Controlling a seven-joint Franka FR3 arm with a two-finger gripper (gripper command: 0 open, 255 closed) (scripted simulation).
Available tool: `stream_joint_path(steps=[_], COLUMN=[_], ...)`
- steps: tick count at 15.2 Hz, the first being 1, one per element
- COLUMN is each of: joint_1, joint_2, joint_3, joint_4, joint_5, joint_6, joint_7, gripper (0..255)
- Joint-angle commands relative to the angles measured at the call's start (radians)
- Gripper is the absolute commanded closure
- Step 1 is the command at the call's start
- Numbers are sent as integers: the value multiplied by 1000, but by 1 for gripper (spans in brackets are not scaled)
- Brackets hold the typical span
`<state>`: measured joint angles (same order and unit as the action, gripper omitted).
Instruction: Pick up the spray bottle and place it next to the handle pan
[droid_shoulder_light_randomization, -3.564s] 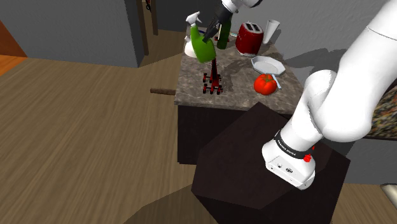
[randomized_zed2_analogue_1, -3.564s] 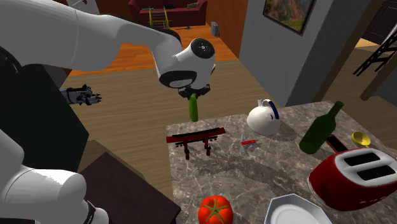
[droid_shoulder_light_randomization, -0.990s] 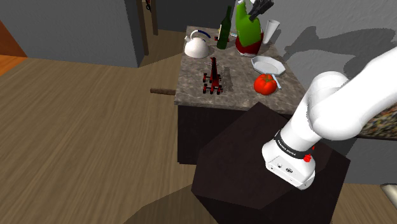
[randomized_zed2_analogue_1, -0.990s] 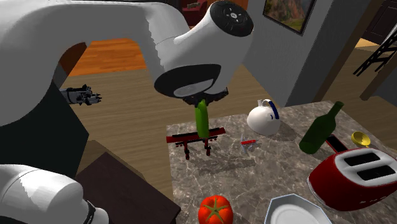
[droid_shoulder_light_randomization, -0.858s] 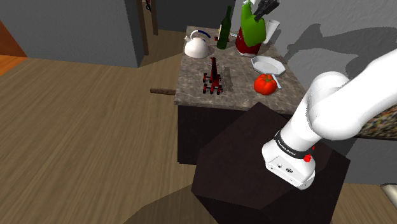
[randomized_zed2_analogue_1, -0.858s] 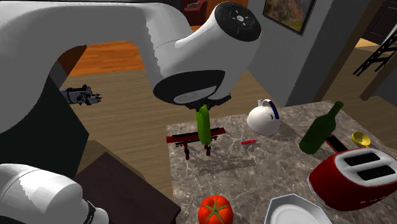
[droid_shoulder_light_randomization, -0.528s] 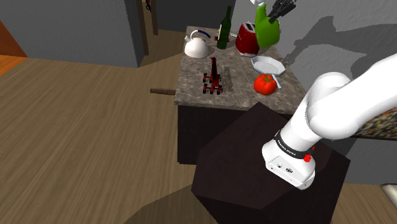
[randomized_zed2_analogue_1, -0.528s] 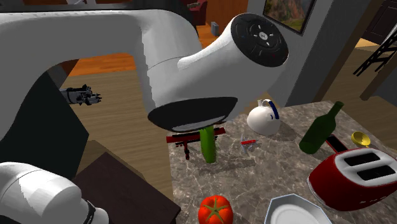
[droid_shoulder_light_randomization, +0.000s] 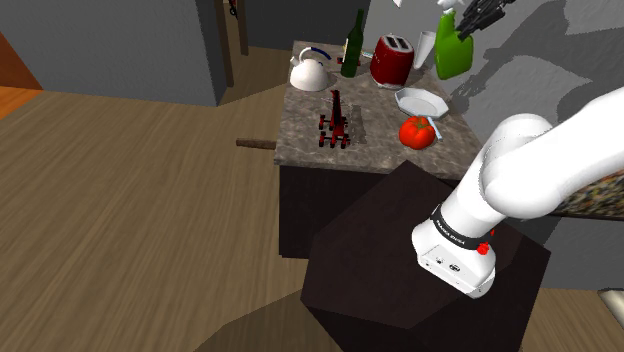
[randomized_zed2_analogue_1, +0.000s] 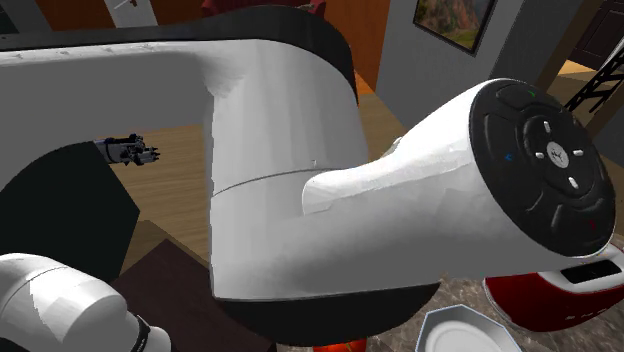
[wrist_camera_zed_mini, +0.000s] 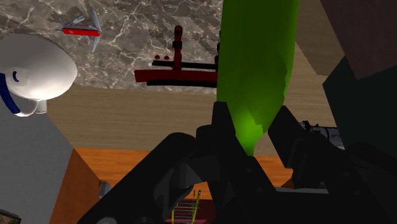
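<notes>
Shoulder view: the white arm (droid_shoulder_light_randomization: 540, 170) arches from its dark stand (droid_shoulder_light_randomization: 400, 260) over the stone counter (droid_shoulder_light_randomization: 375, 115), whose left and near edges drop to open wood floor (droid_shoulder_light_randomization: 120, 200). Above the counter's far right corner, the gripper (droid_shoulder_light_randomization: 472, 22) hangs in the air, clamped on the one green spray bottle (droid_shoulder_light_randomization: 452, 50). On the counter: one toaster (droid_shoulder_light_randomization: 393, 58), one kettle (droid_shoulder_light_randomization: 310, 70), one wine bottle (droid_shoulder_light_randomization: 352, 45), one plate (droid_shoulder_light_randomization: 420, 100), one tomato (droid_shoulder_light_randomization: 416, 131).

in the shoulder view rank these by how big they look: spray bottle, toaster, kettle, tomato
1. green spray bottle, though the gripper holds it up in the air, so its nearness to the camera is unsure
2. red toaster
3. white kettle, only a little smaller than the toaster
4. red tomato
</notes>
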<state>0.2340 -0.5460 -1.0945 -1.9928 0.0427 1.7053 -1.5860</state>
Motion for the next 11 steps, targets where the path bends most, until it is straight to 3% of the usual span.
stream_joint_path(steps=[1, 6, 11], joint_1=[1, 49, 157], joint_2=[-2, 8, -2], joint_3=[-43, -188, -368], joint_4=[31, 141, 284], joint_5=[-14, -42, -83], joint_6=[-34, -118, -207], joint_7=[-38, -135, -219], gripper=[255, 255, 255])
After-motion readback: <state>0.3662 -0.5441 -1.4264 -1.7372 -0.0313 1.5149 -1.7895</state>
